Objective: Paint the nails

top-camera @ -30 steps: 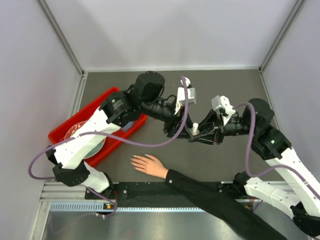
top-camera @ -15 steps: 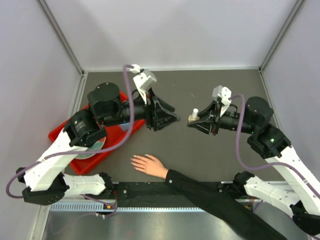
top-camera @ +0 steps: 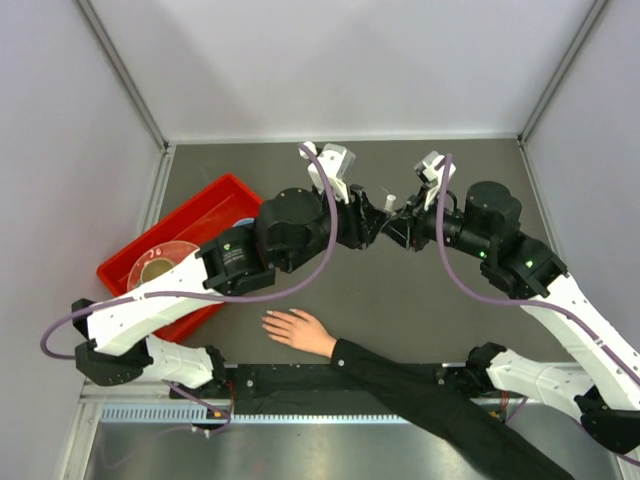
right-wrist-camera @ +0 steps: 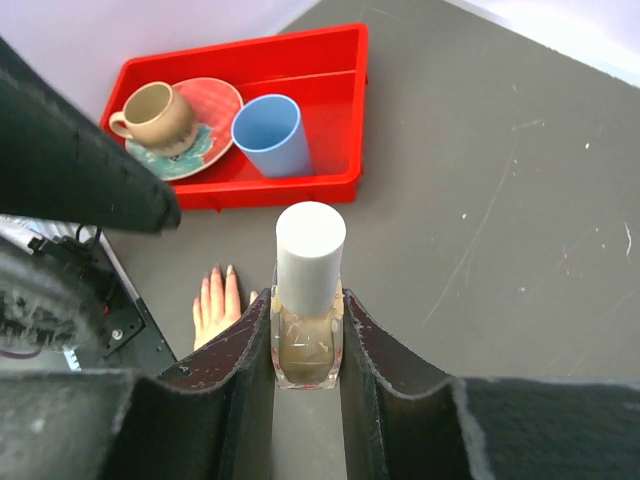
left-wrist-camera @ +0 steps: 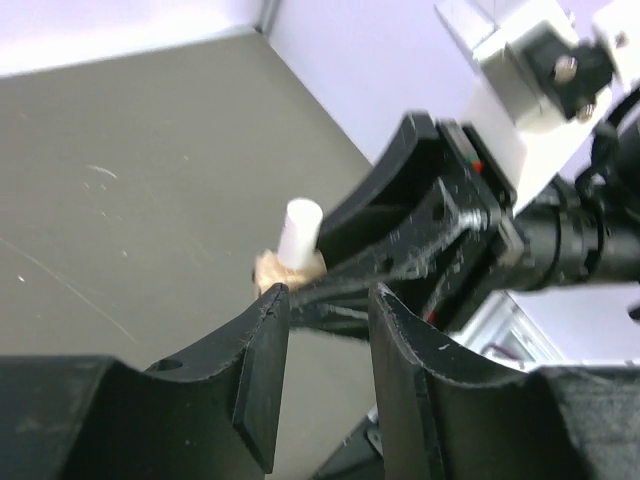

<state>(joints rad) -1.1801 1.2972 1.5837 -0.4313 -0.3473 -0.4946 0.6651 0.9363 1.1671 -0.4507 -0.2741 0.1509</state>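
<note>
The grey table (top-camera: 400, 300) is bearing everything, and the two arms are reaching over its far half so that their tips are nearly meeting in mid-air. A red tray (top-camera: 120, 270) is sitting at the table's left side, well apart from the grippers. A black sleeve (top-camera: 430, 395) is running in from the near right edge, and a flesh-toned hand (top-camera: 295, 328) is lying flat on the table at its end, fingers spread and pointing left. In the tray a plate (right-wrist-camera: 215, 100) is carrying a tan cup (right-wrist-camera: 155, 112), and a blue cup (right-wrist-camera: 275, 135) is standing just beside it. The left gripper (left-wrist-camera: 325, 300) is holding its jaws apart with nothing between them (its tips are hovering just short of the bottle). The right gripper (right-wrist-camera: 307, 340) is pinching a small bottle (right-wrist-camera: 308, 355) of pale tan polish by its sides, upright, with the white cap (right-wrist-camera: 310, 260) sticking up above the fingers. The nails (right-wrist-camera: 228, 270) are showing as tiny pale tips on the fingers, resting on the table near its front edge, below the raised bottle and well apart from both grippers.
</note>
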